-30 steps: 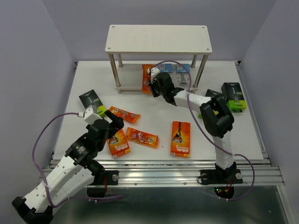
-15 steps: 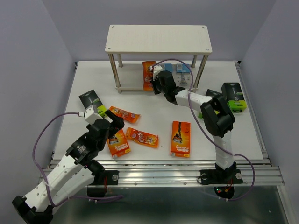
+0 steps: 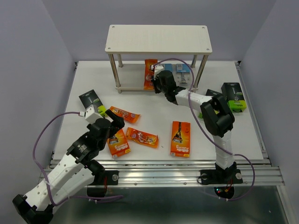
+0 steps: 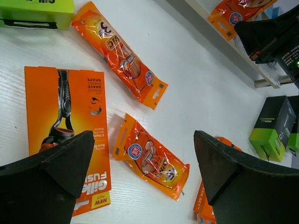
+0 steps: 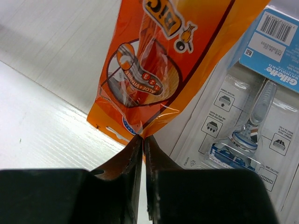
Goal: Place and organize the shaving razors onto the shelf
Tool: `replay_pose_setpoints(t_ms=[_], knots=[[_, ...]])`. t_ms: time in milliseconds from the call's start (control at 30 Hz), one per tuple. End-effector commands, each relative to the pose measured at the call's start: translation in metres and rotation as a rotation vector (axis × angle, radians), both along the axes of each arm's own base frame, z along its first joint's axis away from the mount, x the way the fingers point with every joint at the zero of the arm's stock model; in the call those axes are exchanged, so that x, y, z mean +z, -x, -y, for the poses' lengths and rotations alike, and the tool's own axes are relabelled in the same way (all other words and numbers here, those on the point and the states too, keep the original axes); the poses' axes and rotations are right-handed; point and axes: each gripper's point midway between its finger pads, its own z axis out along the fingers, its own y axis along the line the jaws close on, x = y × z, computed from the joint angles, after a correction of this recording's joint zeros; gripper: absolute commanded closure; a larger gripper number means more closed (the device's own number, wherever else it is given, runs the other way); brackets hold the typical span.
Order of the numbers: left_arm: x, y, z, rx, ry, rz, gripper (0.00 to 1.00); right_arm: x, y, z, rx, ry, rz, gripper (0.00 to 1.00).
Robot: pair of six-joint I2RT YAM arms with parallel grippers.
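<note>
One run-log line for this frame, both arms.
right gripper: pinching orange foil packet at shelf lower tier, beside blister pack | left gripper: open over flat orange box

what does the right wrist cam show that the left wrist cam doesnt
Only right wrist: a blister pack showing a razor, and a close look at the right gripper pinching the lower edge of the held packet.
Only left wrist: the wide-open left gripper above an orange box, two loose packets and a lime box on the table.
Both: the held packet, which the left wrist sees far off at the shelf.
</note>
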Motion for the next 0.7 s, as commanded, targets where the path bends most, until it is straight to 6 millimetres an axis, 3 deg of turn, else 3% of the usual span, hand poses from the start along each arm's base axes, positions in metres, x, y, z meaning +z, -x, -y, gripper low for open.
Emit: replay_pose_setpoints(t_ms=[0,667], knots=[[0.0263,-0.0096,-0.0014,0.034,0.028,0.063,0.01,0.0254,-0.0232,0.0003,-0.035,-0.051,0.082,0.88],[0.0248,-0.0115,-0.0006,0.037,0.023,0.059,0.01,0.0198,-0.0259,0.0014,-0.078,-0.084,0.059,0.87]])
